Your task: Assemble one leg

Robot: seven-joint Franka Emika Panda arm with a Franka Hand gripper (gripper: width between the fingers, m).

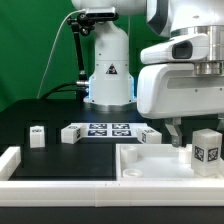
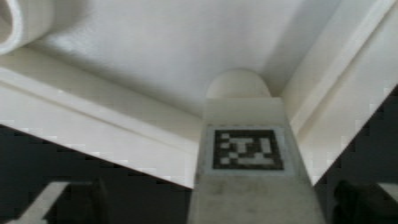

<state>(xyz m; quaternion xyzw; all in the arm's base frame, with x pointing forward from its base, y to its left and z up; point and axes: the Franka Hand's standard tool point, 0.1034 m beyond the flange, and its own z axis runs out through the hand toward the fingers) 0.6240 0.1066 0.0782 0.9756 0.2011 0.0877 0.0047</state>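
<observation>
White plastic, tag on the front: the leg [image 1: 207, 148] stands upright at the exterior view's right, inside the outline of the big white tray [image 1: 135, 168]. In the wrist view it sits dead centre, lower end at the round socket in the tray's corner. I can't tell whether it's resting in that socket or hanging just above it.

The claw [image 2: 210, 208] straddles it, spread wide. The wrist view shows a dark gap on each side between the leg and the fingers [image 2: 50, 203], so nothing looks clamped. From outside only one dark finger is clear, off to the side of the leg. The other is lost behind the leg or past the frame edge.

The arm's chunky white housing [image 1: 185, 85] fills the upper right and is cropped.

Everything's on a matte black desk [image 1: 40, 115]. A low white bar [image 1: 50, 185] runs along the front, turned up at the exterior view's left.

Three other white blocks [image 1: 37, 135] sit behind the tray. Two are left of the marker board [image 1: 105, 130] and one is just right of it. Their tags are too small to read.

Further back are the robot's white base [image 1: 108, 70], a black cable [image 1: 76, 45] and a green backdrop [image 1: 30, 50]. The wrist view is pretty soft overall.
</observation>
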